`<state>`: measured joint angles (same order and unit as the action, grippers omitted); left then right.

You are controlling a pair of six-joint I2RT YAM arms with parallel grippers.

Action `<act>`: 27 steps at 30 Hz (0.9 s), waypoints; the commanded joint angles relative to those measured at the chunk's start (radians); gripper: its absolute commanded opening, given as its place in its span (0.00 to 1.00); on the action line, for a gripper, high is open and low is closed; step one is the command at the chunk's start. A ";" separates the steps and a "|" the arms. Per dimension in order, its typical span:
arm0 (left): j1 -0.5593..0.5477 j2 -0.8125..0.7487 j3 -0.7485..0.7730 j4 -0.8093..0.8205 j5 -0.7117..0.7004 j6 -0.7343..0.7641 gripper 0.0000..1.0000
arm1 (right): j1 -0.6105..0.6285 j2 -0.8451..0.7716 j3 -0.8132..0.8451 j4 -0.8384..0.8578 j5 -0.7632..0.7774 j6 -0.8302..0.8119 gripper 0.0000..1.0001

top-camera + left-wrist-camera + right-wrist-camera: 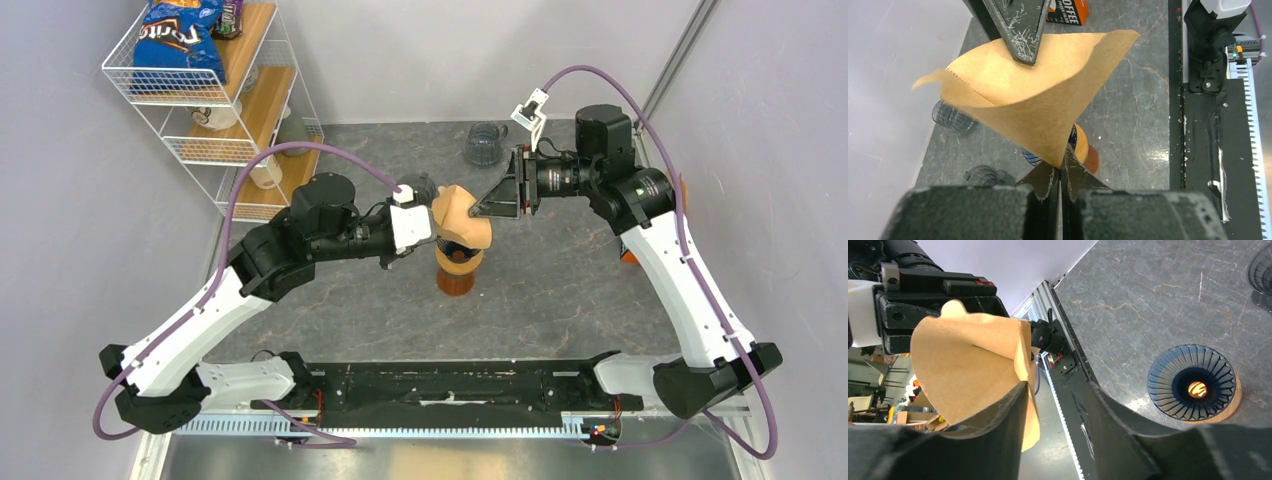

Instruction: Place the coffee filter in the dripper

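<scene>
- Filter (462,212): one open cone, held in the air over the dripper (1165,387), not seated.
- Left gripper (1062,167) was clamped on the cone's tip.
- Right gripper (1057,387) had its jaws apart, one finger against the rim wall, grasping nothing.
- Cone axis ran sideways: tip toward the left arm, mouth toward the right. The dripper's mouth faced up below.
- My read: the tip has to swing down, and the left arm is the one to do it.
- Count: one filter, one dripper, two grippers.

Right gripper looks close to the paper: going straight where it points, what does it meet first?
The coffee filter, pinched in the left gripper; the right gripper may be touching its rim, depth unclear.
</scene>
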<state>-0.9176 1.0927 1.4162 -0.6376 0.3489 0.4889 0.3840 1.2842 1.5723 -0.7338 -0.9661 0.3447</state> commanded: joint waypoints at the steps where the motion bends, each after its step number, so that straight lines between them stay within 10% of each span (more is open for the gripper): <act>1: -0.001 -0.023 0.004 0.033 0.050 -0.054 0.02 | 0.006 -0.008 0.040 0.051 -0.029 0.002 0.44; 7: 0.000 -0.023 0.009 0.027 0.049 -0.079 0.02 | 0.012 -0.030 0.035 0.047 -0.033 -0.018 0.02; 12: 0.001 -0.034 -0.002 0.023 0.052 -0.075 0.02 | 0.013 -0.044 0.043 0.003 -0.015 -0.057 0.00; 16: 0.000 -0.039 -0.010 0.008 0.080 -0.053 0.02 | 0.015 -0.041 0.053 0.000 -0.013 -0.056 0.60; 27: 0.001 -0.014 0.022 -0.054 0.191 0.025 0.02 | 0.110 0.011 0.120 -0.039 0.007 -0.156 0.61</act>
<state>-0.9176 1.0695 1.4117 -0.6586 0.4591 0.4580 0.4629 1.2816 1.6302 -0.7570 -0.9657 0.2554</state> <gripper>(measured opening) 0.033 0.617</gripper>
